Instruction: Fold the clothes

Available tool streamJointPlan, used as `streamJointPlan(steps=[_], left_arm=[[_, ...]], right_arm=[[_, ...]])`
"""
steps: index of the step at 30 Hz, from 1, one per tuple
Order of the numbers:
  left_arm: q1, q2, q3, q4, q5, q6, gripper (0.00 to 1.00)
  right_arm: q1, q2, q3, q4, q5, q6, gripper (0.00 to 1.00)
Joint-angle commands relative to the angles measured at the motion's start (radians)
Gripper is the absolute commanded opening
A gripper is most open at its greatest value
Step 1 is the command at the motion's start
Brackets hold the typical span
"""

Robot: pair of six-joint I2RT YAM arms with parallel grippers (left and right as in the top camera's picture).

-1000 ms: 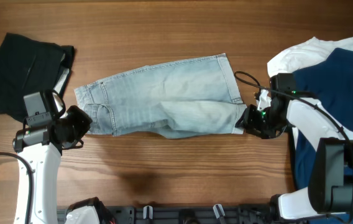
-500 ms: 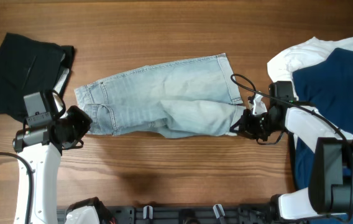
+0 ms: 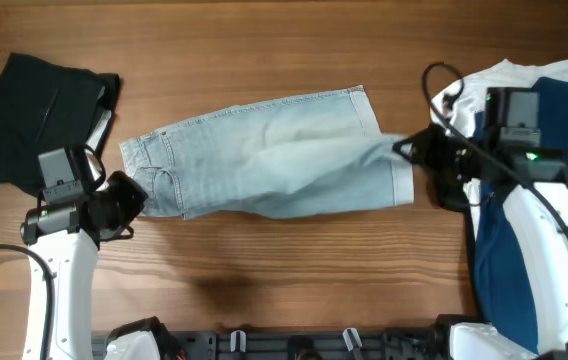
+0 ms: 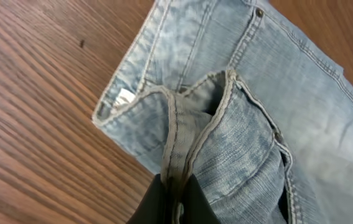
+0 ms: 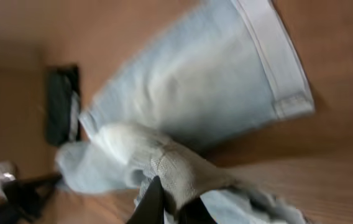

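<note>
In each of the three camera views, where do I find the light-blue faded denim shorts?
Overhead: the light-blue faded denim shorts lie across the middle of the brown wooden table, between the left gripper and the right gripper.
Left wrist: their waistband end fills the centre and right.
Right wrist: one leg crosses the upper middle.
Shared landmark: the table's wood beside the denim in all three.

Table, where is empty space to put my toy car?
Bare wood lies above the shorts, between the black garment and the navy-and-white pile, and in the strip below the shorts. Crowded: both ends, where the left gripper and right gripper pinch them.
</note>
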Motion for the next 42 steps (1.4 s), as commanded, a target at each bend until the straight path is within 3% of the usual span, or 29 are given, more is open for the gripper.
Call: streamJointPlan(steps=[1,12,22,35,36,38,39,40,42], left_arm=[[-0.005,-0.003,0.02,0.033,-0.035,0.018,0.04],[-0.006,-0.003,0.02,0.203,-0.034,0.018,0.04],[-0.006,0.038,0.02,0.317,-0.035,0.018,0.04],[-0.006,0.116,0.02,0.379,-0.032,0.018,0.06],[-0.006,0.116,0.02,0.382,-0.032,0.018,0.06],[-0.006,0.116,0.02,0.39,-0.035,0.018,0.11],[-0.006,0.116,0.02,0.395,-0.037,0.018,0.22],[-0.006,0.116,0.02,0.399,-0.036,0.018,0.34],[-0.006,0.116,0.02,0.404,-0.036,0.018,0.44]], right_arm=[[-0.007,-0.001,0.018,0.085,0.008,0.175,0.04],[-0.007,0.134,0.018,0.256,0.007,0.27,0.04],[-0.007,0.276,0.018,0.309,0.007,0.268,0.04],[0.061,0.468,0.018,0.539,-0.035,0.206,0.05],[0.068,0.476,0.018,0.57,-0.034,0.202,0.18],[0.075,0.499,0.018,0.66,-0.033,0.111,0.79],[0.074,0.503,0.018,0.678,-0.03,0.098,0.87],[0.069,0.503,0.018,0.682,-0.021,0.091,0.87],[0.055,0.501,0.018,0.676,-0.016,0.078,0.87]])
